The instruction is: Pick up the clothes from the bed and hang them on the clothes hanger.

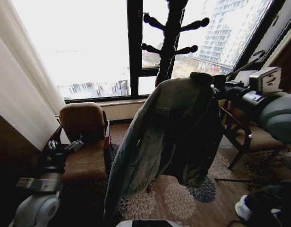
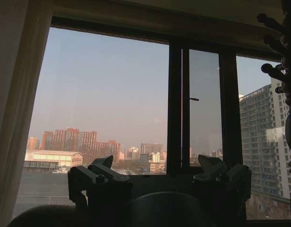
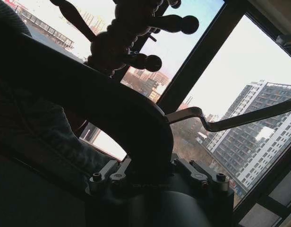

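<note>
The clothes, a light-blue denim jacket (image 1: 164, 137), hang full length in mid-air in front of the window. My right gripper (image 1: 220, 87) holds them by the black clothes hanger (image 3: 112, 104), which runs between its jaws (image 3: 152, 165). A thin black bar (image 3: 230, 120) sticks out beside the collar; it is the hook of the clothes hanger. My left gripper (image 1: 65, 149) is low at the left over an armchair, open with nothing between its fingers (image 2: 98, 177). The bed is out of view.
A dark wooden coat stand (image 1: 169, 42) with knobbed pegs rises just behind the jacket. A brown armchair (image 1: 84, 127) stands at the left and a wooden chair (image 1: 249, 137) at the right. A pale curtain (image 1: 22, 80) hangs far left. Patterned carpet (image 1: 183, 198) lies below.
</note>
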{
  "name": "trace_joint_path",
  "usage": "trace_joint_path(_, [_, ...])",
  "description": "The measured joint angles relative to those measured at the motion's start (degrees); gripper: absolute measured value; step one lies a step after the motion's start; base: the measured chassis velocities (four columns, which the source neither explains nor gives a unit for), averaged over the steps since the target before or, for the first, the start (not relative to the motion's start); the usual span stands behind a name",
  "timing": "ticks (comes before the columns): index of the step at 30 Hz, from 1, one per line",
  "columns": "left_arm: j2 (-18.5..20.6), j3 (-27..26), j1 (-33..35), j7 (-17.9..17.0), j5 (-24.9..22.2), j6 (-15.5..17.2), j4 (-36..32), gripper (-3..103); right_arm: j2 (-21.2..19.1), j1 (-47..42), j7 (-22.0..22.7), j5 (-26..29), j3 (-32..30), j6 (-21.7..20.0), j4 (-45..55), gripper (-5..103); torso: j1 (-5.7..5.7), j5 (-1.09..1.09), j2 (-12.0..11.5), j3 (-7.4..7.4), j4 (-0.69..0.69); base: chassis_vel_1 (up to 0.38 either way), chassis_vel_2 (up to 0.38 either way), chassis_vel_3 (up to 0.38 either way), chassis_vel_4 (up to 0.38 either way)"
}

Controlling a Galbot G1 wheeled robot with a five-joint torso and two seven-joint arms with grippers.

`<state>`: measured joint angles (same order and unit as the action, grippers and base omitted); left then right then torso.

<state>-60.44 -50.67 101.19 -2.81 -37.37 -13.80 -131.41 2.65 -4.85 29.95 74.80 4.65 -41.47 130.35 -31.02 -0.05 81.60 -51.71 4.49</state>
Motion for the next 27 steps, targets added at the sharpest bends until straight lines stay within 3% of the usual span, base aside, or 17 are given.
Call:
trace_joint_path(8, [-0.03,0.47,-1.10,-0.03,-0.11,0.08,-0.09,100,-2.86,0.21,-5.87,-2.10,0.49,1.72,-4.35,25,-0.01,0.09,-0.01,-0.01,0.03,0.000,0.000,0.000,0.000])
trace_joint_path(12, [0.05,0.82,-1.43,-0.06,-0.10,0.13,0.11,100,-4.41,0.12,-10.97,-3.82,1.20,4.67,-9.27,25,0.00,0.04,-0.01,-0.01,0.03,0.000,0.000,0.000,0.000])
trace_joint_path(19, [0.66,0.75,-1.96,-0.20,-0.53,0.24,0.13,100,-3.97,-1.41,-15.73,-9.01,2.35,8.94,-15.76,25,0.00,0.05,-0.01,-0.01,0.02,0.000,0.000,0.000,0.000])
trace_joint_path(22, [1.31,0.57,-2.15,-0.26,-0.97,0.30,0.48,100,-1.50,-2.45,-18.40,-13.97,3.31,12.15,-20.98,25,-0.01,0.07,-0.01,-0.01,0.04,0.000,0.000,0.000,0.000])
trace_joint_path(27, [1.47,0.50,-2.22,-0.38,-1.09,0.54,0.35,100,2.75,-2.40,-19.19,-15.52,4.06,13.05,-23.83,25,-0.01,0.05,-0.01,-0.01,0.01,0.000,0.000,0.000,0.000])
